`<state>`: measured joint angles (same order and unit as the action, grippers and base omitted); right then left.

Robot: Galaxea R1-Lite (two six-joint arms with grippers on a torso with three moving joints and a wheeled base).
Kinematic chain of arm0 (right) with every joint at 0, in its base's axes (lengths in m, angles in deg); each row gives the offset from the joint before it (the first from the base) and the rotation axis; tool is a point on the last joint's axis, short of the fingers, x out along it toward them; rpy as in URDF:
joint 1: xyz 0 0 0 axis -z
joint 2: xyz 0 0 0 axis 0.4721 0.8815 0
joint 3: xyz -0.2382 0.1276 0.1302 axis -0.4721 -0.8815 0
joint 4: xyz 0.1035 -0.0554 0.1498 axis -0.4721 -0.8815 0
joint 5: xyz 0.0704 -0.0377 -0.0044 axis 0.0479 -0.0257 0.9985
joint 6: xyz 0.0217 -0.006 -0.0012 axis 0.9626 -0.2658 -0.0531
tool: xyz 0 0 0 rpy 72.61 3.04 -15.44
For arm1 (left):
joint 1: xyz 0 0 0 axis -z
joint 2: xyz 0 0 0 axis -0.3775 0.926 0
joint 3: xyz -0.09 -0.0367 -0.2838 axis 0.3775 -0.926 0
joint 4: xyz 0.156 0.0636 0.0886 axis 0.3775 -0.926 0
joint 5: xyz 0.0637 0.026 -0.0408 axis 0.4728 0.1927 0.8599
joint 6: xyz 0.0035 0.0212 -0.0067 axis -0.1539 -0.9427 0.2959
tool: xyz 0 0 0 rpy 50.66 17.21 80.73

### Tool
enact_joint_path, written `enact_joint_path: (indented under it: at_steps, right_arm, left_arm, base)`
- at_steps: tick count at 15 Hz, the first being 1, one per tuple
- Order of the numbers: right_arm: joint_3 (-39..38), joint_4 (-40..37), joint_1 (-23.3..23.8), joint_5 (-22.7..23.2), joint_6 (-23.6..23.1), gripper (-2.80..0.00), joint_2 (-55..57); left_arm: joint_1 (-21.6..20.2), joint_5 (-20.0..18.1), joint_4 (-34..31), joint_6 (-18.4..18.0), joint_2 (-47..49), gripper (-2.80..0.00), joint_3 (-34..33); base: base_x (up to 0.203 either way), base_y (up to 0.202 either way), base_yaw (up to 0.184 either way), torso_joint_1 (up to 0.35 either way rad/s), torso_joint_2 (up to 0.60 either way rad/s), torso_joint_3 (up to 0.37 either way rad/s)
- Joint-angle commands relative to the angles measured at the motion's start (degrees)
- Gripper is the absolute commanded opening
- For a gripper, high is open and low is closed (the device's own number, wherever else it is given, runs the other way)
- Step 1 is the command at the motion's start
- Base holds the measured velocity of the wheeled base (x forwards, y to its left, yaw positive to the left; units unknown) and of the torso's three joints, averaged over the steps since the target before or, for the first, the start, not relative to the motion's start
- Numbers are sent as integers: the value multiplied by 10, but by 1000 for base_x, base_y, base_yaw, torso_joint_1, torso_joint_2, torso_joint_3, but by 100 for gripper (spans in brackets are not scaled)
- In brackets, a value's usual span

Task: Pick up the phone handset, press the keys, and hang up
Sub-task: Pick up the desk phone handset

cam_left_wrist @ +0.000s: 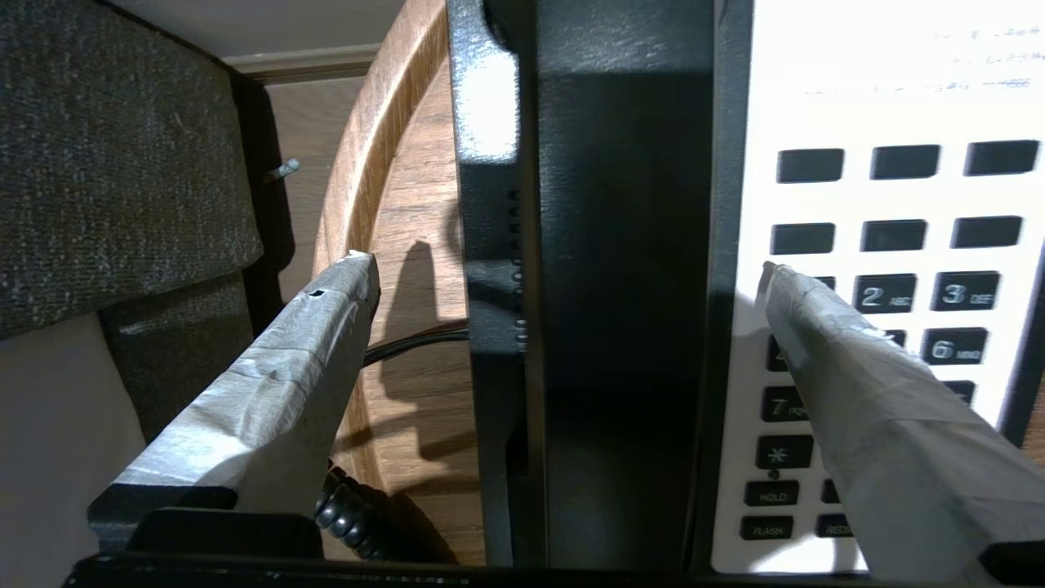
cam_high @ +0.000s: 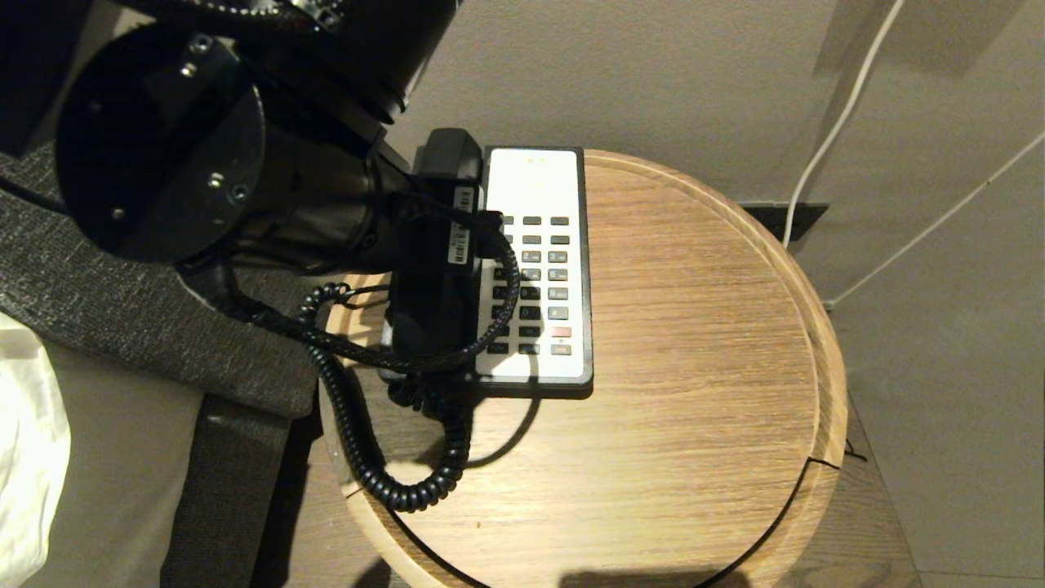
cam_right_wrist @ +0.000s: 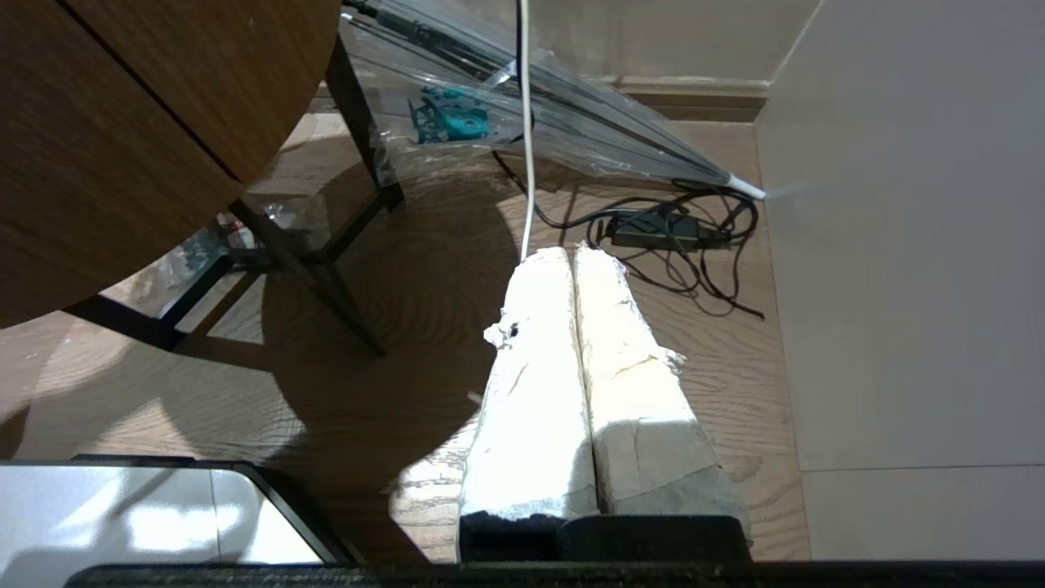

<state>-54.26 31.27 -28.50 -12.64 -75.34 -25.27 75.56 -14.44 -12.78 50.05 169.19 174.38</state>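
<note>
Left gripper (cam_left_wrist: 563, 278) spread wide over the phone: one taped finger (cam_left_wrist: 310, 359) hangs above the round wooden table (cam_left_wrist: 408, 245), the handset (cam_left_wrist: 620, 245) lies in its cradle between the jaws, untouched, other finger over the keypad (cam_left_wrist: 906, 237). Right gripper (cam_right_wrist: 575, 261) hangs apart well above the floor (cam_right_wrist: 367, 408), fingers pressed together, empty.

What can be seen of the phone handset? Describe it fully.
The phone handset is long, black textured plastic, lying flat in its cradle on the left side of the phone base, beside the keypad. A black coiled cord leaves its near end. The left gripper straddles it, jaws open, not touching.
</note>
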Motion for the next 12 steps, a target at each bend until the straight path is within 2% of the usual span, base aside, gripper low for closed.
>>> enact_joint_path:
  at_steps: [1,8,9,12]
  right_arm:
    - [0,-1,0,0,-1,-280,1]
    - [1,0,0,0,-1,-280,1]
    - [1,0,0,0,0,-280,1]
    - [0,0,0,0,-1,-280,1]
  left_arm:
    - [0,1,-1,3,-5,0,-5]
    - [-1,3,-1,4,-5,0,-5]
    - [-1,4,-1,6,-5,-280,-6]
    - [-1,2,-1,5,-5,-280,-7]
  base:
    - [0,0,0,0,0,0]
    - [0,0,0,0,0,0]
    - [0,0,0,0,0,0]
    - [0,0,0,0,0,0]
